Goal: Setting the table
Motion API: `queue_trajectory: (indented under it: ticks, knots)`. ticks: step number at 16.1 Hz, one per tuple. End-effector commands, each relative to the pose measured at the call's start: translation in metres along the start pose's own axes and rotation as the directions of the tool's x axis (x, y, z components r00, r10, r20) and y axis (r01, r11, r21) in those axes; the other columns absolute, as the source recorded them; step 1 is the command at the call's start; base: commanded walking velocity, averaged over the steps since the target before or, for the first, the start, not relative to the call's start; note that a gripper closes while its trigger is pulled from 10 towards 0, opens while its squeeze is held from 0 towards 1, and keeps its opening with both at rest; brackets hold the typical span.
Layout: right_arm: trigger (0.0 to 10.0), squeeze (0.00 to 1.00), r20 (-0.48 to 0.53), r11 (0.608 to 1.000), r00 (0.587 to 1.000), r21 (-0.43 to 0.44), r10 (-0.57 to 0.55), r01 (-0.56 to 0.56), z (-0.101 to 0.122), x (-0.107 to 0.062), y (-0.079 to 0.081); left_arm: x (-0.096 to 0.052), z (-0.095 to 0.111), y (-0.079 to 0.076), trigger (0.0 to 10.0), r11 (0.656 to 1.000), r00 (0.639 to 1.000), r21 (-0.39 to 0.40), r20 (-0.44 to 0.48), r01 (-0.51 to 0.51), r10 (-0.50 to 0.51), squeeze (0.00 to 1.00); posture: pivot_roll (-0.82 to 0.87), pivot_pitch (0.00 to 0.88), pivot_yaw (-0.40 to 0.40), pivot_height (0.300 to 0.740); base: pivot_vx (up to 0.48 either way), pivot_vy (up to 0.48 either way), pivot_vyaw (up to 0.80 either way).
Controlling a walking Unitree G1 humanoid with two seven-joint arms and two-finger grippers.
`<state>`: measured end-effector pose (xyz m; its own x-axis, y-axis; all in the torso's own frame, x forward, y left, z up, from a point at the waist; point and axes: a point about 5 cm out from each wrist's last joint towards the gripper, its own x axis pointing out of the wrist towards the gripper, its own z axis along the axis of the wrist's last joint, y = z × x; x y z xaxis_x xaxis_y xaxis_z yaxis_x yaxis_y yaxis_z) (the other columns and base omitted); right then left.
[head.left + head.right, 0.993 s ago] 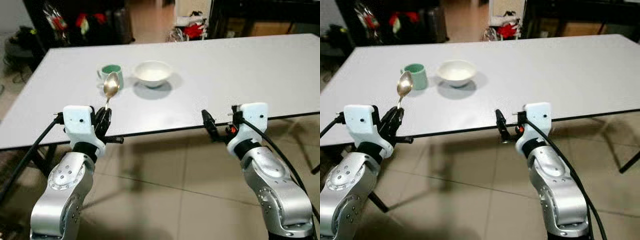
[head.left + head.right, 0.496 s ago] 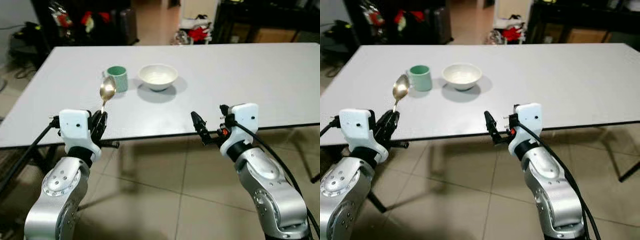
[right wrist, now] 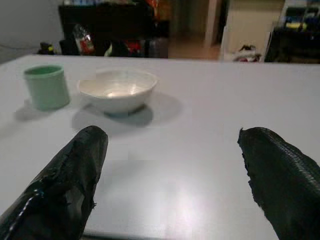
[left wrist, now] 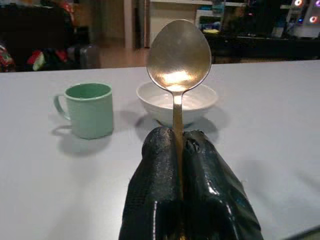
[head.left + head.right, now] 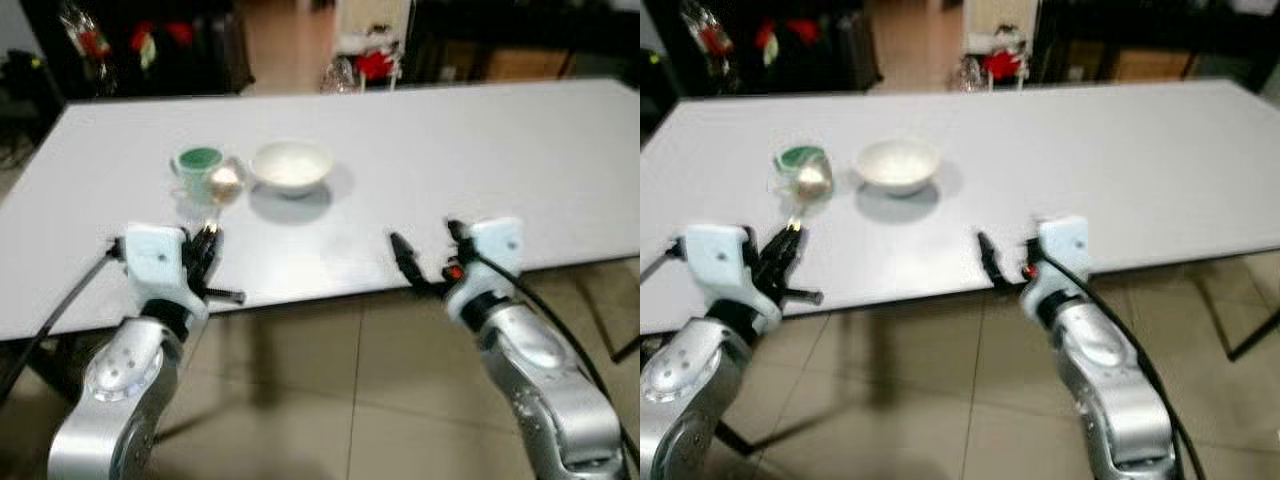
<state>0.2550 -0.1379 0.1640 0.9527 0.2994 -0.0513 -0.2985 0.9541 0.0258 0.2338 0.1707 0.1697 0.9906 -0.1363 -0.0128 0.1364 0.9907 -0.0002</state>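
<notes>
Across a wide white table (image 5: 520,150), a green mug (image 4: 90,109) and a white bowl (image 4: 177,102) sit side by side, well in from the near edge. Left gripper (image 4: 180,150) hovers at that near edge, fingers clamped tight on a spoon (image 4: 178,65) handle, the spoon pointing forward with its bowl end ahead, lined up in front of the mug and bowl but well short of them. Right gripper (image 3: 172,165) hangs at the table edge too, fingers (image 3: 75,175) spread wide, holding nothing, the bowl well ahead of it.
</notes>
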Motion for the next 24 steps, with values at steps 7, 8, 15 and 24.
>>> queue_trajectory:
  ticks: [7, 8, 15, 24]
  knots:
    - [10.0, 0.00, -0.004, 0.988, 0.988, 0.006, 0.152, -0.152, 0.001, 0.000, 0.015, -0.015, -0.009, 0.011, 10.0, 0.995, 0.994, 0.024, -0.050, -0.099, 0.100, 0.00, -0.01, 0.000, 0.000, 0.740, 0.305, 0.000, 0.00]
    - [10.0, 0.00, -0.015, 0.985, 0.985, 0.004, 0.171, -0.171, -0.001, -0.001, 0.016, -0.015, -0.011, 0.015, 10.0, 0.992, 0.990, 0.023, -0.055, -0.126, 0.127, 0.00, -0.01, 0.000, -0.004, 0.740, 0.296, 0.000, 0.00]
    - [10.0, 0.00, -0.056, 0.921, 0.920, -0.012, 0.388, -0.389, -0.004, 0.000, 0.027, -0.007, -0.027, 0.043, 10.0, 0.951, 0.941, 0.124, -0.157, -0.284, 0.301, 0.00, 0.01, 0.000, -0.001, 0.740, 0.119, 0.000, 0.00]
    - [10.0, 0.00, -0.157, 0.781, 0.781, -0.076, 0.605, -0.620, -0.005, 0.001, 0.027, 0.017, -0.048, 0.059, 10.0, 0.946, 0.920, 0.220, -0.261, -0.238, 0.293, 0.00, 0.01, 0.000, 0.017, 0.740, 0.000, 0.000, 0.00]
